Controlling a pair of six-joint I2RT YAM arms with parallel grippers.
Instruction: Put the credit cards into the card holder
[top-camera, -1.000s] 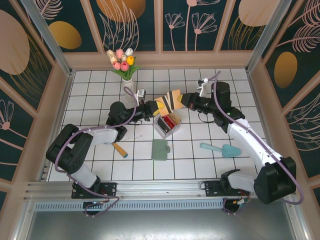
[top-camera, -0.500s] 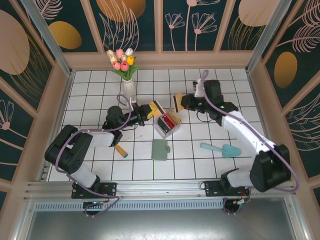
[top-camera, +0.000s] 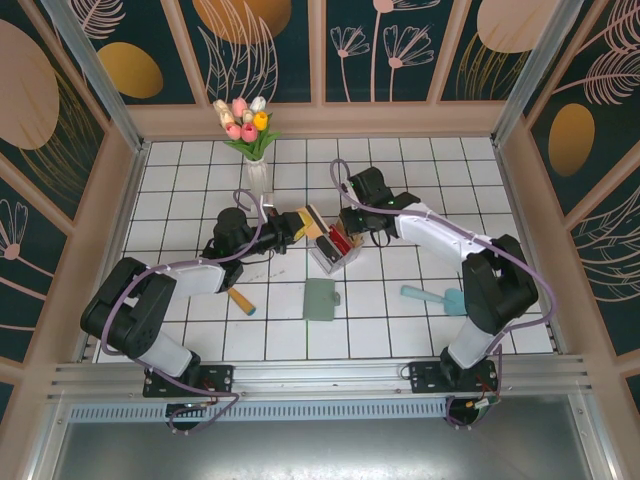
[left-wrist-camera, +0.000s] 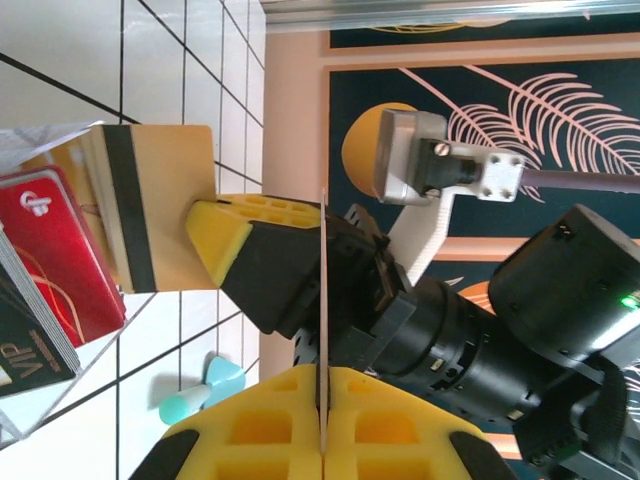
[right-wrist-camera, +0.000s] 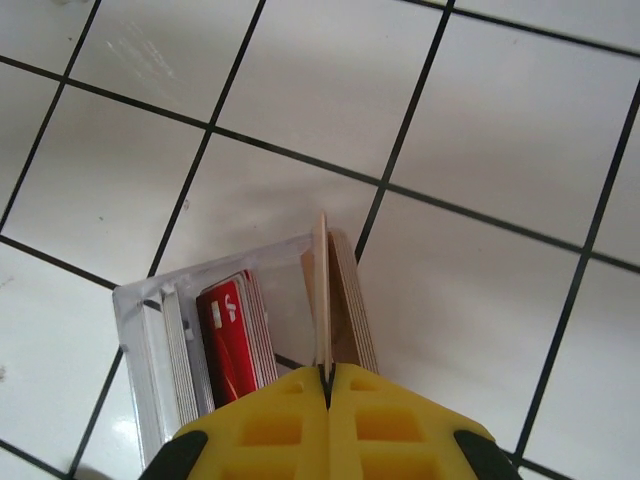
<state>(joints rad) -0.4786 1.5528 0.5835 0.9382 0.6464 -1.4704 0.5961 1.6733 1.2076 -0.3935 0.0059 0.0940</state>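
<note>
Left gripper (left-wrist-camera: 323, 400) pinched on a thin card (left-wrist-camera: 323, 280), right gripper (right-wrist-camera: 327, 375) clamped on a tan card (right-wrist-camera: 321, 290) at the clear box (right-wrist-camera: 140, 320).

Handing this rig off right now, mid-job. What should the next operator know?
Left tool: shut on a card, seen edge-on.
Right tool: shut on a tan card just over the clear box.
A red card and others stand in that box.
Card holder, the clear box, stands upright on the table.
Done: two cards gripped.
To do: get the held cards into the holder.
</note>
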